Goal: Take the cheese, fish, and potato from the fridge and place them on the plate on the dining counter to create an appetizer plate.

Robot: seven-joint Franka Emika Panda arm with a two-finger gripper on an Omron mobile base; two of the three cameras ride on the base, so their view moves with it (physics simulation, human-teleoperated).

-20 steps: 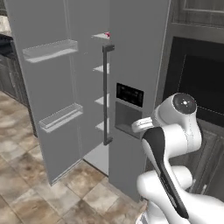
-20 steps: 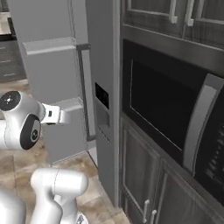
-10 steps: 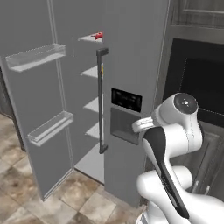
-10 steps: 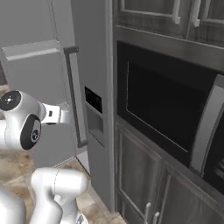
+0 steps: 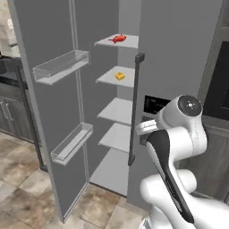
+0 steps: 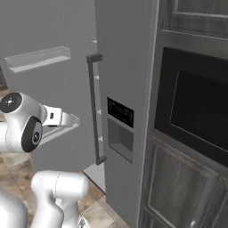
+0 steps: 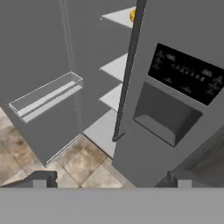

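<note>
Cheese point(image 7: 132, 15) far beyond pincer point(image 7: 109, 180)

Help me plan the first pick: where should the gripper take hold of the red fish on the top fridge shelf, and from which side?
Probably across the fish's body, not its spiky fins. It lies flat near the front edge of the top shelf, so come in level from the fridge's open front, jaws straddling its narrow width. The open gripper would fit.

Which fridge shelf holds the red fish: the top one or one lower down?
The topmost visible shelf of the fridge holds the fish. The shelf just below carries the yellow cheese, and the lower shelves look bare.
</note>
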